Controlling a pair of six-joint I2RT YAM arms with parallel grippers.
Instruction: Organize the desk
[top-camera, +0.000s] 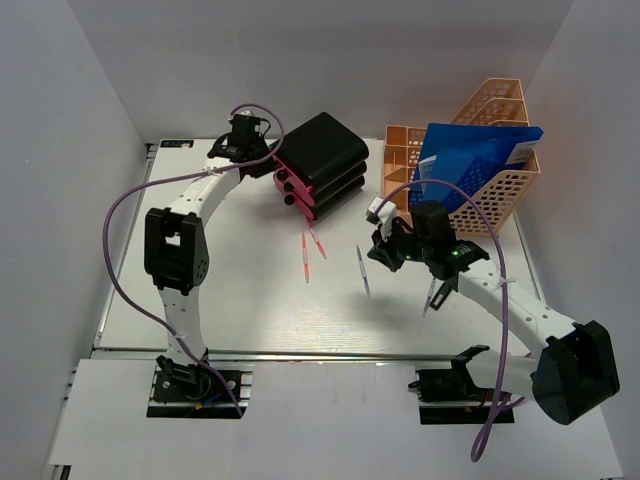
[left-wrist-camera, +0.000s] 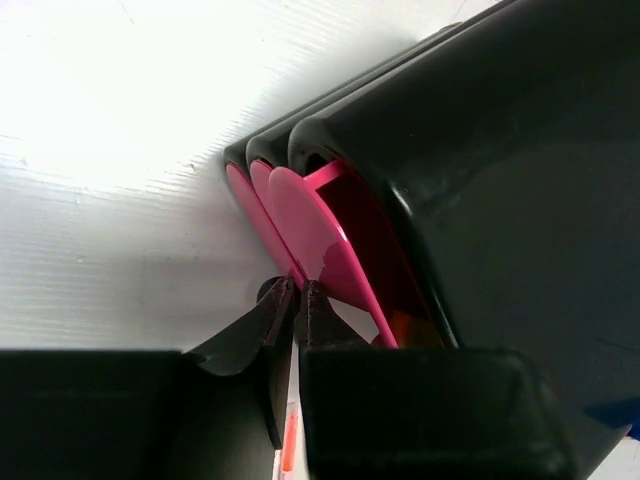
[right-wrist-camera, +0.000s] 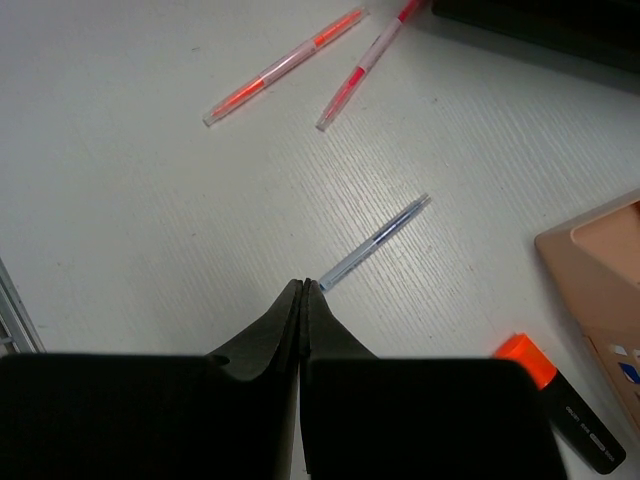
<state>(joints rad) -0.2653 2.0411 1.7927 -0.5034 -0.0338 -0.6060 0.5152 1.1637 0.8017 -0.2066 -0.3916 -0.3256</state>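
Note:
The white desk (top-camera: 250, 300) holds two red pens (top-camera: 305, 258) and a blue pen (top-camera: 365, 272) in its middle. My left gripper (top-camera: 265, 155) is at the back, at the pink drawer fronts (left-wrist-camera: 310, 230) of the black drawer box (top-camera: 320, 160). Its top drawer stands open. In the left wrist view the gripper (left-wrist-camera: 297, 290) is shut, and the thin white-and-orange pen (left-wrist-camera: 289, 440) that shows between the fingers lies on the desk. My right gripper (top-camera: 375, 258) is shut and empty; in the right wrist view (right-wrist-camera: 304, 287) its tips hover at the near end of the blue pen (right-wrist-camera: 375, 240).
A peach mesh file rack (top-camera: 490, 140) with a blue folder (top-camera: 475, 160) stands at the back right; its corner shows in the right wrist view (right-wrist-camera: 600, 270). A black marker with an orange cap (right-wrist-camera: 565, 405) lies beside the rack. The red pens (right-wrist-camera: 285, 65) lie left of the blue pen.

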